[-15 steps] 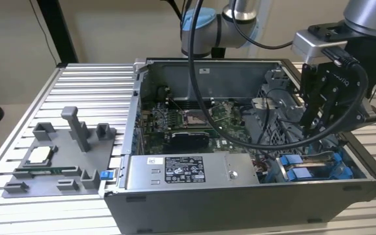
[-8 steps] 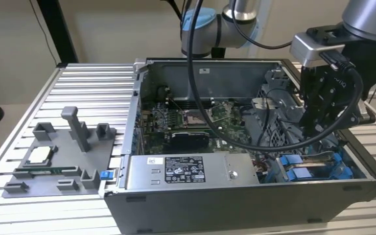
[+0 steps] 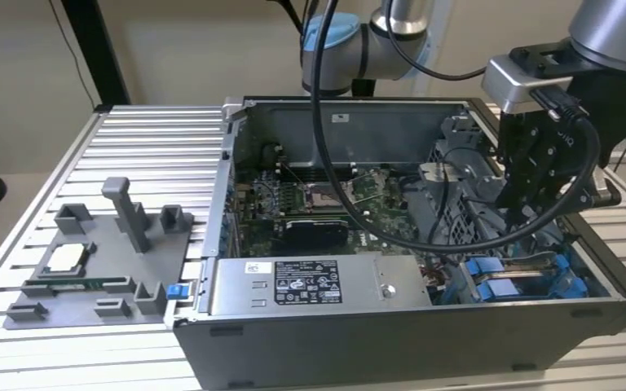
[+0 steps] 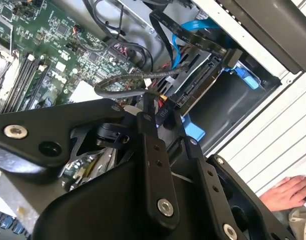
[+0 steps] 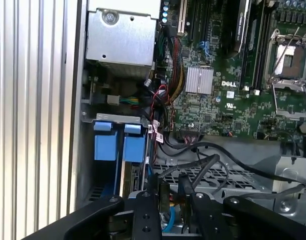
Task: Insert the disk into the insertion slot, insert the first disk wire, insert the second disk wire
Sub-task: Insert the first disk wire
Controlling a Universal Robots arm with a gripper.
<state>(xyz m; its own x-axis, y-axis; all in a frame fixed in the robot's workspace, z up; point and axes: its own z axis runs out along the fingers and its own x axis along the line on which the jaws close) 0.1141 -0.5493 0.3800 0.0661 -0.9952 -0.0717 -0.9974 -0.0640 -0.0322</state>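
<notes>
Close by white-labelled box [image 3: 391,287], tool [image 3: 517,213] overhangs insertion slot [image 3: 505,281].

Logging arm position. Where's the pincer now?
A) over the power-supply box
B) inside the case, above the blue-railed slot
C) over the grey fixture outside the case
B: in the exterior view the pincer hangs inside the case, above the blue-railed insertion slot.

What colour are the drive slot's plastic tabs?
Bright blue tabs, clearest in the first wrist view.
</notes>
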